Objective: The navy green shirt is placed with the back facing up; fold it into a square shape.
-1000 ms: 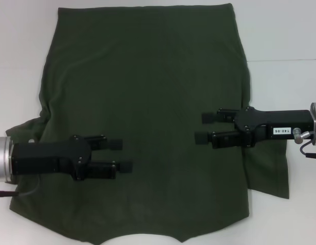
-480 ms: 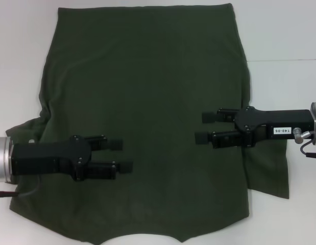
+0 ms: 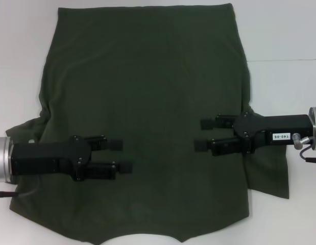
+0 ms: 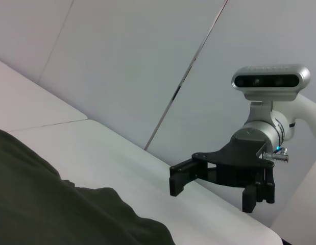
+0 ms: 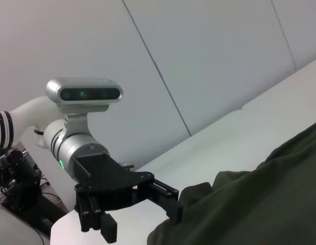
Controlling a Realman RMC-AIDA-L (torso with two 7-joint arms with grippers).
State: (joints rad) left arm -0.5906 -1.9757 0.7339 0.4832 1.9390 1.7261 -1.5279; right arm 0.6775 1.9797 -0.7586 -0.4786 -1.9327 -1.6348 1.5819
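Observation:
The navy green shirt lies spread flat on the white table, filling most of the head view; its dark fabric also shows in the left wrist view and the right wrist view. My left gripper is open and empty, hovering over the shirt's near left part, fingers pointing to the middle. My right gripper is open and empty over the shirt's near right part, fingers pointing to the middle. The left wrist view shows the right gripper farther off; the right wrist view shows the left gripper.
The white table shows bare at the far right and far left of the shirt. A seam line crosses the table at the right. A sleeve fold sticks out under the right arm.
My right gripper has moved slightly nearer and a little toward the middle of the shirt. The left arm and the shirt have not moved.

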